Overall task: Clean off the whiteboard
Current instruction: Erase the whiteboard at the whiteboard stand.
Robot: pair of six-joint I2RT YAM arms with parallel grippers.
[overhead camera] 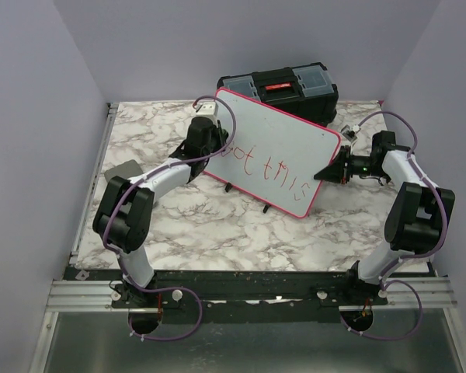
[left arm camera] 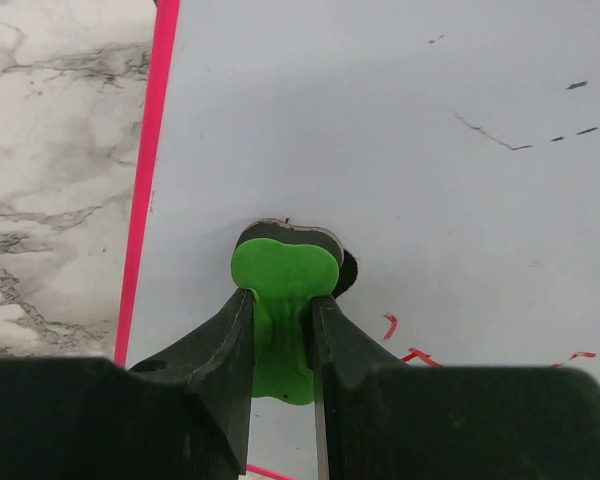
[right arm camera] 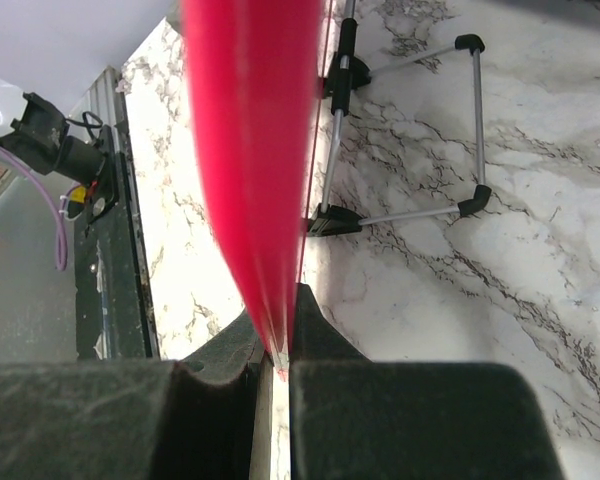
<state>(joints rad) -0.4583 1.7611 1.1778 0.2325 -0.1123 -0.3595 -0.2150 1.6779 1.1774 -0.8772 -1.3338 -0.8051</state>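
Observation:
The whiteboard (overhead camera: 287, 144) with a pink-red rim stands tilted on its wire stand in the middle of the table, with red handwriting (overhead camera: 276, 169) across its lower half. My left gripper (overhead camera: 216, 149) is shut on a green eraser (left arm camera: 283, 275) and presses its black pad against the board's left part (left arm camera: 400, 120), just above the red strokes (left arm camera: 390, 325). My right gripper (overhead camera: 328, 171) is shut on the board's right edge. In the right wrist view the pink rim (right arm camera: 250, 150) runs straight into that gripper (right arm camera: 282, 345).
A black toolbox (overhead camera: 283, 87) stands behind the board at the table's far edge. A small grey pad (overhead camera: 121, 169) lies at the left edge of the marble table (overhead camera: 241, 233). The board's wire stand with black feet (right arm camera: 405, 130) rests on the marble. Purple walls enclose both sides.

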